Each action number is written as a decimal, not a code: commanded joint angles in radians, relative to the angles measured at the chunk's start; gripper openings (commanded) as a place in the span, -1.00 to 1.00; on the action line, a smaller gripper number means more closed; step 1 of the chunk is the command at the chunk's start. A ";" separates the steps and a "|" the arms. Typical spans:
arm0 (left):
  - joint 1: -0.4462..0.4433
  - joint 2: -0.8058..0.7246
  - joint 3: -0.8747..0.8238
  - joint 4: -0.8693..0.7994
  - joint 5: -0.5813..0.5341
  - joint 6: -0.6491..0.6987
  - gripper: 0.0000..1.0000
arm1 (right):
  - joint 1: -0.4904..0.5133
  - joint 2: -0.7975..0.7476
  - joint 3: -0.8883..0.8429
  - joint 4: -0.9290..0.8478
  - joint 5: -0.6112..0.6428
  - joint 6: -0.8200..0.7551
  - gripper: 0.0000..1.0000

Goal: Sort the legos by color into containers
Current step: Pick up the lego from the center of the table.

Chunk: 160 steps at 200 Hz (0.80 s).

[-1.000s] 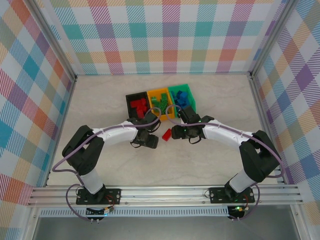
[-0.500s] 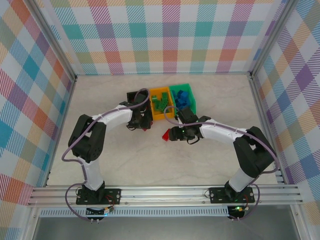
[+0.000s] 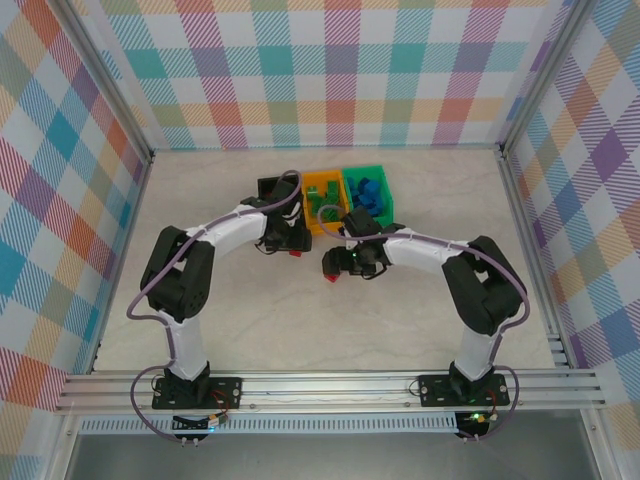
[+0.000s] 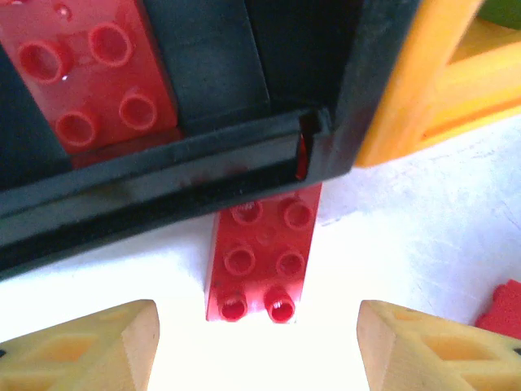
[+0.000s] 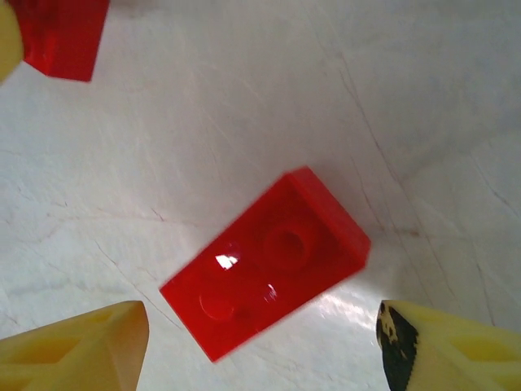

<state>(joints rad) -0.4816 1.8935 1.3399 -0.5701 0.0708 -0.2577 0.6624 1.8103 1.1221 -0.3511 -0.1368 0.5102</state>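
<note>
The left gripper (image 4: pixel 259 330) stands open, its yellow fingertips (image 4: pixel 89 346) wide apart and holding nothing. Between and just ahead of them the long brick (image 4: pixel 262 259) lies flat on the table (image 4: pixel 407 236), studs up. Its long axis runs straight away from the wrist, toward the black bin (image 4: pixel 203 175). Its far end goes under the bin's near rim, so its full length cannot be read; three pairs of studs show. It is glossy, translucent red. Inside the black bin lies another red lego (image 4: pixel 89 73), studs up, cut off by the frame's top. The orange bin (image 4: pixel 407 90) adjoins on the right. A red corner (image 4: pixel 501 309) pokes in at the right edge, too little of it to identify.

The right gripper (image 5: pixel 262 346) is open too, gripping nothing. The second brick (image 5: pixel 264 261) lies on the table between and just ahead of its fingertips, touching neither. Its long axis slants from lower left to upper right. It is red and blurred, so its stud count is unclear. A further red block (image 5: pixel 61 32) is cropped at the top left corner.

From above, both bricks lie just in front of the bins. The left arm hides most of the black bin. The green bin (image 3: pixel 385 205) holds blue legos (image 3: pixel 368 192), and the orange bin holds green ones (image 3: pixel 322 207).
</note>
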 commanded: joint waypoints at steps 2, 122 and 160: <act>0.005 -0.062 -0.035 0.018 0.023 -0.005 0.31 | 0.008 0.066 0.064 -0.014 0.001 0.024 0.49; 0.005 0.009 0.008 0.015 0.034 0.010 0.32 | 0.017 0.079 0.082 -0.120 0.176 -0.059 -0.48; -0.002 0.076 0.071 -0.014 0.045 0.029 0.31 | 0.018 0.001 0.043 -0.125 0.167 -0.072 -0.47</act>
<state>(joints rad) -0.4816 1.9301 1.3582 -0.5488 0.0963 -0.2596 0.6754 1.8740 1.1908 -0.4320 0.0185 0.4614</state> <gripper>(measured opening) 0.658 0.311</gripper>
